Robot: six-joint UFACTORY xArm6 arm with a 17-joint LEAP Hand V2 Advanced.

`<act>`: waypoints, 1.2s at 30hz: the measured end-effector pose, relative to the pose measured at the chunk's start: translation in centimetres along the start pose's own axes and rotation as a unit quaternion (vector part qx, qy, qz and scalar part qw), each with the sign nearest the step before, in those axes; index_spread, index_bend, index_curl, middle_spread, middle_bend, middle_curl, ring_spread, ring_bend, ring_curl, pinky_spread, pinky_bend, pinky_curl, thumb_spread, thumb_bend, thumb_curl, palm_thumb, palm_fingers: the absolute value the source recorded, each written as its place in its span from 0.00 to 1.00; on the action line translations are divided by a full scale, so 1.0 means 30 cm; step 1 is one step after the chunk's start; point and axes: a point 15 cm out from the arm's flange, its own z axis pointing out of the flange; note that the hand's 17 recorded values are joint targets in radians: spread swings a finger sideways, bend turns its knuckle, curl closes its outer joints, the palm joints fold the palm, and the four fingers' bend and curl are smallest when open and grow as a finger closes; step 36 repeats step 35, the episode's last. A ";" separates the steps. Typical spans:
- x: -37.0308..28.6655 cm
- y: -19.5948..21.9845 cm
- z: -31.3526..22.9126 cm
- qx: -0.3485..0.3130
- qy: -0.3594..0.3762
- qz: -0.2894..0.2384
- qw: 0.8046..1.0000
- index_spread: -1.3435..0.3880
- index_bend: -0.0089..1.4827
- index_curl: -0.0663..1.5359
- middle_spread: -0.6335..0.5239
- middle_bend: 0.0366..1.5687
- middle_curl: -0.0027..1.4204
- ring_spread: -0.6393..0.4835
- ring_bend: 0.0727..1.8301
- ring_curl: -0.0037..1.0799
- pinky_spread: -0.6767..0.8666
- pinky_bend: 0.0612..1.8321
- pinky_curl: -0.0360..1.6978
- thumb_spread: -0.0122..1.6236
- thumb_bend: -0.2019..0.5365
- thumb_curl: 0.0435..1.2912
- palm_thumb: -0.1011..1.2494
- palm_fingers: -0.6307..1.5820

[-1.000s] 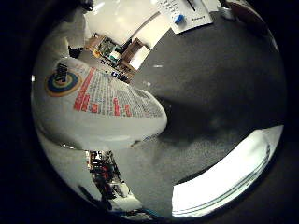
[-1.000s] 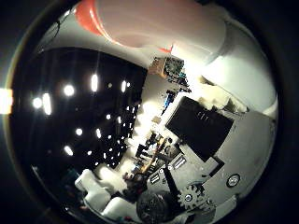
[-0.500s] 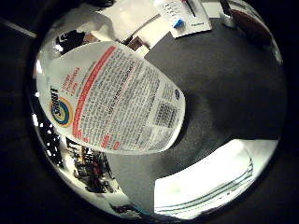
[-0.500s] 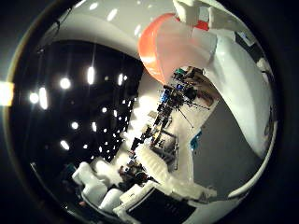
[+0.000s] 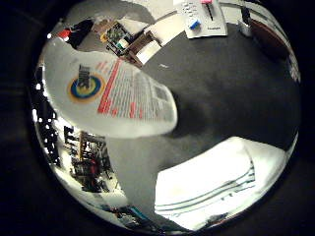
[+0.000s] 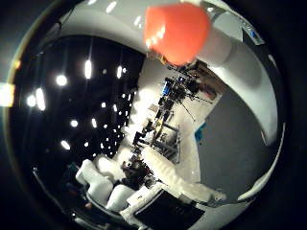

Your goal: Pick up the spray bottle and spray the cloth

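Observation:
The white spray bottle [image 5: 108, 96], with a red-and-blue label, fills much of the little finger side view and hangs tilted above the dark grey table [image 5: 231, 93], casting a shadow on it. Its orange spray head [image 6: 177, 31] and white neck show close to the palm in the thumb side view. My hand [image 6: 108, 187] shows as white curled fingers at that view's edge and holds the bottle. A white cloth [image 5: 216, 182] with thin dark stripes lies flat on the table, beside and below the bottle's base.
A white sheet [image 5: 204, 19] with a small blue item on it lies at the table's far side, with a dark object [image 5: 246, 22] next to it. Cluttered shelves and equipment [image 6: 168, 115] stand in the room beyond the table.
The bottle has turned against the palm, so its label now faces a different way. The orange spray head has come more fully into the thumb side view. The whole view has shifted.

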 end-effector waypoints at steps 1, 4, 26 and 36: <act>-0.003 -0.001 -0.019 -0.002 0.005 -0.002 1.000 0.50 0.23 0.28 0.42 0.15 0.23 0.77 0.22 0.14 0.86 0.45 0.14 0.59 0.23 0.29 0.37 0.41; -0.024 -0.007 -0.061 -0.007 0.013 -0.011 1.000 0.50 0.21 0.27 0.43 0.13 0.23 0.77 0.21 0.14 0.86 0.43 0.13 0.59 0.23 0.29 0.38 0.42; -0.195 -0.015 -0.644 -0.034 0.244 -0.096 0.964 0.46 0.21 0.27 0.42 0.09 0.20 0.78 0.12 0.15 0.88 0.38 0.08 0.59 0.23 0.30 0.41 0.47; -0.213 0.039 -0.749 0.006 0.300 -0.108 0.948 0.46 0.20 0.27 0.42 0.09 0.20 0.78 0.10 0.16 0.88 0.36 0.07 0.60 0.23 0.31 0.42 0.48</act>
